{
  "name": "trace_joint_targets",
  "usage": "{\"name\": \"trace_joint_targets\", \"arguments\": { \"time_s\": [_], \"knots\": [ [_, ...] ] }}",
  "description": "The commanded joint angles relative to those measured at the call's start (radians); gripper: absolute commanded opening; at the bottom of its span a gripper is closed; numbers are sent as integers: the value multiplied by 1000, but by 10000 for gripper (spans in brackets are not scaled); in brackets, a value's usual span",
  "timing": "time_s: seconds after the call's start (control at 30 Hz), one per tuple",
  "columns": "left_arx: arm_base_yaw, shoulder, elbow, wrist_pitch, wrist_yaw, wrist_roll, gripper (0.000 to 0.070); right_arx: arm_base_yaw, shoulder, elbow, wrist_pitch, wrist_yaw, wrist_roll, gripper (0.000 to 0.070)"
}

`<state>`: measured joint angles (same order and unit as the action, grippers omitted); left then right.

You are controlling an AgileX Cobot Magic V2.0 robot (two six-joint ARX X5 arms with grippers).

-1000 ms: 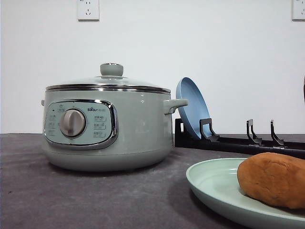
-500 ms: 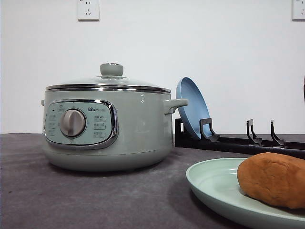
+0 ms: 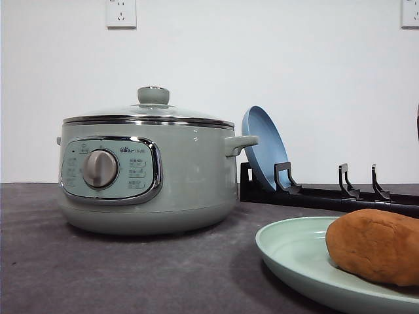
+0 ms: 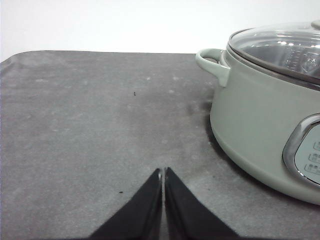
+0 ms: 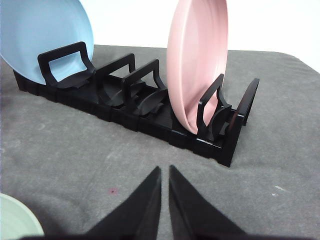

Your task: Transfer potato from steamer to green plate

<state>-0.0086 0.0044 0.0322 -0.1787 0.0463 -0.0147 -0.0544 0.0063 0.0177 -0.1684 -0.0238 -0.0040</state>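
The orange-brown potato [image 3: 376, 245] lies on the pale green plate [image 3: 294, 255] at the front right of the table. The sage-green steamer [image 3: 147, 173] stands at the left with its knobbed glass lid on; the left wrist view shows its side handle and wall [image 4: 255, 110]. My left gripper [image 4: 163, 172] is shut with nothing in it, low over bare grey mat beside the steamer. My right gripper [image 5: 164, 171] is shut and holds nothing, in front of the black rack, with the green plate's rim [image 5: 17, 220] close by.
A black dish rack [image 5: 135, 107] stands behind the green plate, holding a blue plate [image 5: 42, 37] and a pink plate [image 5: 197, 60] upright. The blue plate [image 3: 262, 147] leans just right of the steamer's handle. A grey mat [image 4: 90, 125] covers the table.
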Motion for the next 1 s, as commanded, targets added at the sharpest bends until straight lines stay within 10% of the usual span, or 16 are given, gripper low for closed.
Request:
{"name": "trace_joint_targets", "arguments": {
  "time_s": [0.0,0.97],
  "knots": [
    [2,-1,-20,-8,-3,-2,0,-3,-3,-5,11,1,-11,15],
    [2,-1,-20,-8,-4,-2,0,-3,-3,-5,11,1,-11,15]
  ]
}}
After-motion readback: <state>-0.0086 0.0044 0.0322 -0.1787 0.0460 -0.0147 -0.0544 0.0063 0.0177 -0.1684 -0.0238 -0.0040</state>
